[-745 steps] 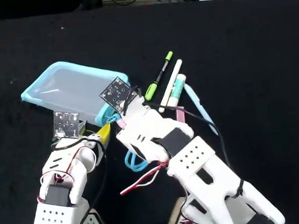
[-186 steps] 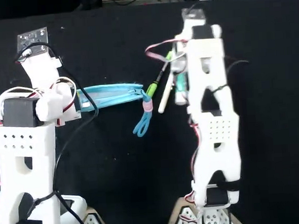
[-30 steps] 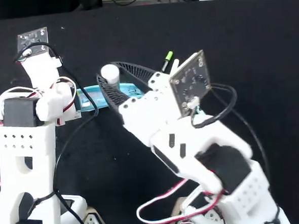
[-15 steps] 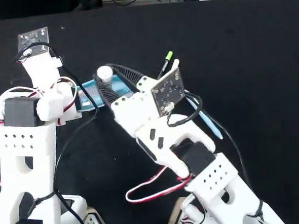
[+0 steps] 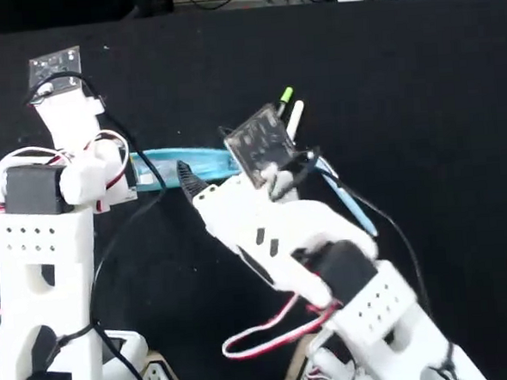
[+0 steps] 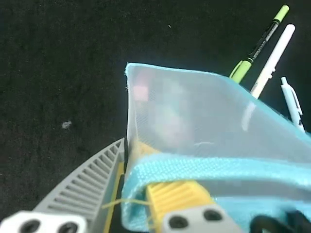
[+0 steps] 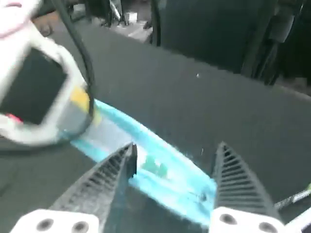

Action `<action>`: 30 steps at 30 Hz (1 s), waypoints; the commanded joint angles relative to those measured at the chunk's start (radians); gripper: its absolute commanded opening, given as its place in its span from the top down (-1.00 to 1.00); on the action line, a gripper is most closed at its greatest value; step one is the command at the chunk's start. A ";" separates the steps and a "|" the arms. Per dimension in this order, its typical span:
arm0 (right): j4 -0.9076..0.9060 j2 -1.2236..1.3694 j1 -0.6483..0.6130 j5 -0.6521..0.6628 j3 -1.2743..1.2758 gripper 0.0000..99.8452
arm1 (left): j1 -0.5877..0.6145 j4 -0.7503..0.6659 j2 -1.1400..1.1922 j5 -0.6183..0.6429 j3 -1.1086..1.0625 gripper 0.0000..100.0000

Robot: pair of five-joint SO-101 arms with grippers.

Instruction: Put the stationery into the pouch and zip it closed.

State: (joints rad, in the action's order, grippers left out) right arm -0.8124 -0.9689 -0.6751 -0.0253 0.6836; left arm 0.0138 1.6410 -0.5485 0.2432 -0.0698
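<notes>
Turquoise trim edges the translucent pouch (image 5: pixel 191 162), which appears edge-on in the high view as a narrow strip running from the left arm toward the right arm. The left jaws are clamped on one end of it; the left wrist view has a yellow-padded finger (image 6: pixel 170 194) and a grey ribbed finger (image 6: pixel 92 177) pinching the turquoise hem between them. The right jaws stand wide apart with nothing in them, their two black ribbed fingers (image 7: pixel 116 170) spread either side of the pouch's upper edge in the right wrist view; whether they touch it I cannot tell. On the black worktop (image 5: pixel 419 76), just past the pouch's far end, lie the loose pieces of stationery: a green pen (image 5: pixel 284 97) and a white pen (image 5: pixel 295 113) close together and nearly parallel, and a light blue pen (image 5: pixel 349 203) near them, all partly covered by the right arm in the high view.
</notes>
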 commanded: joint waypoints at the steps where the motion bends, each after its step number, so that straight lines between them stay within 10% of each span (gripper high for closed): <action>1: -0.094 -0.018 -0.008 -0.006 -0.202 0.66 | 0.010 -0.011 -0.005 0.011 -0.001 0.94; 17: -0.373 0.131 0.684 -0.005 -0.315 0.77 | 0.010 -0.009 -0.005 0.009 -0.001 0.94; 30: -0.341 0.886 0.698 0.354 -0.392 0.62 | 0.010 -0.006 -0.005 0.009 -0.001 0.94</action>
State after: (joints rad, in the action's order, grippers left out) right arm -1.1822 -0.2048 0.0322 0.2662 0.3844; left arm 0.0123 1.6410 -0.5470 0.2432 -0.0698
